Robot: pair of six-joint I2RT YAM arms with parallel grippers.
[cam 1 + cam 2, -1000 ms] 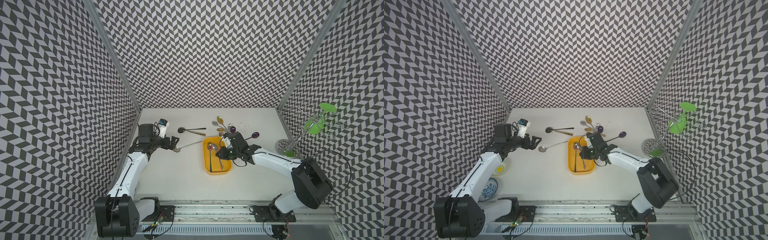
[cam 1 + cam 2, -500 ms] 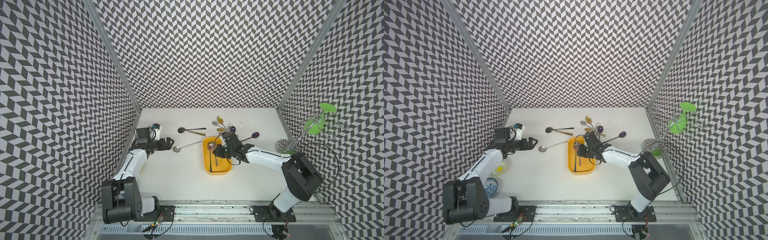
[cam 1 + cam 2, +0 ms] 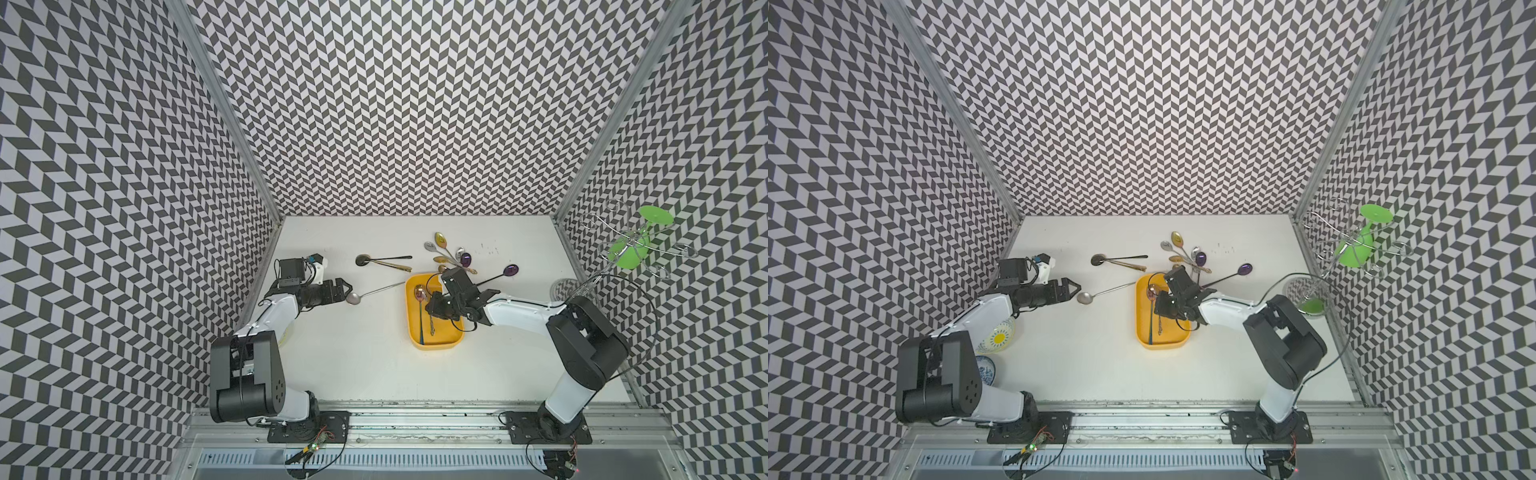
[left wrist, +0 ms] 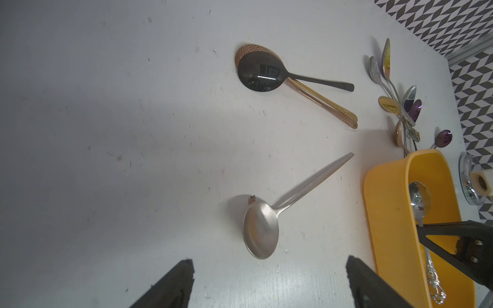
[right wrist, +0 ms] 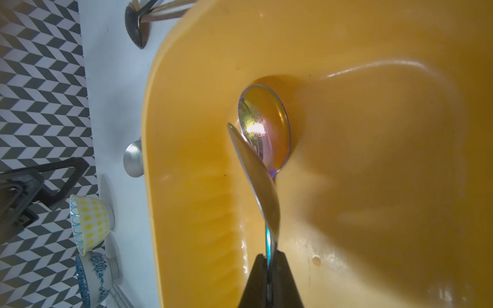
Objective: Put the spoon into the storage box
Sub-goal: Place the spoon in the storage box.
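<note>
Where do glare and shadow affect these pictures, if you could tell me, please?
Right wrist view: a bright glare spot sits on the iridescent spoon bowl, and a broad soft shadow darkens the storage box floor. Left wrist view: a bright reflection streaks the black spoon; the silver spoon throws a soft shadow. Both top views: even light, sharp.

Lighting: bright, even in both top views.
Shadow: broad grey band dims worktop (image 4: 80, 133), left wrist view.
Glare: hotspot on spoon (image 5: 256, 128) bowl.
Focus: right pincer (image 5: 269, 264) blurred.
</note>
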